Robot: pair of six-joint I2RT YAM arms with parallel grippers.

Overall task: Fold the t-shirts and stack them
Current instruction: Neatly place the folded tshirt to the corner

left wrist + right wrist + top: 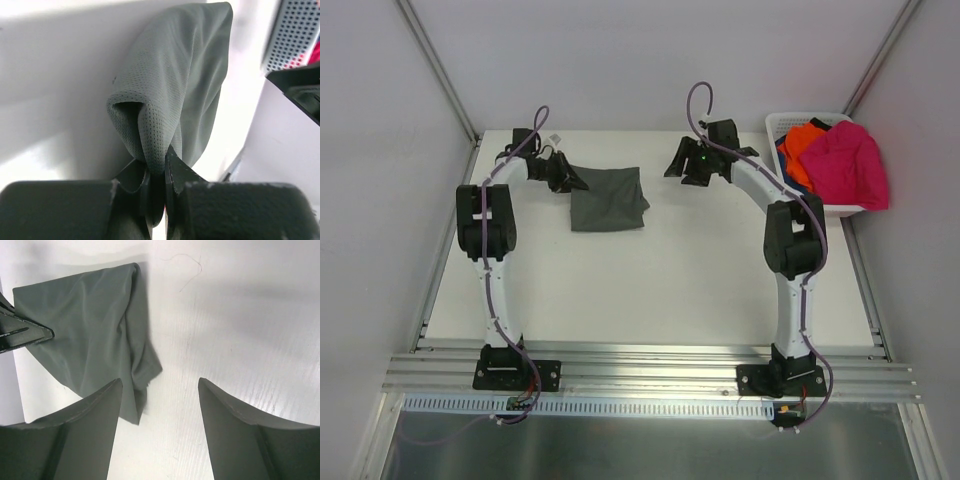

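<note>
The white table (670, 290) has a dark grey-green t-shirt (608, 200) lying folded near its far edge. A white plastic basket (788, 122) sits on the far right corner.

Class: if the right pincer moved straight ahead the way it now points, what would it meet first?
Probably the bare white table: the open right pincer aims down at it, with the grey t-shirt just beside one finger. Depth is hard to judge.

Basket (790, 119) mostly hidden under pink shirt (850, 165), orange shirt (803, 145); grey shirt (180, 90) edge buried between left jaws.
</note>
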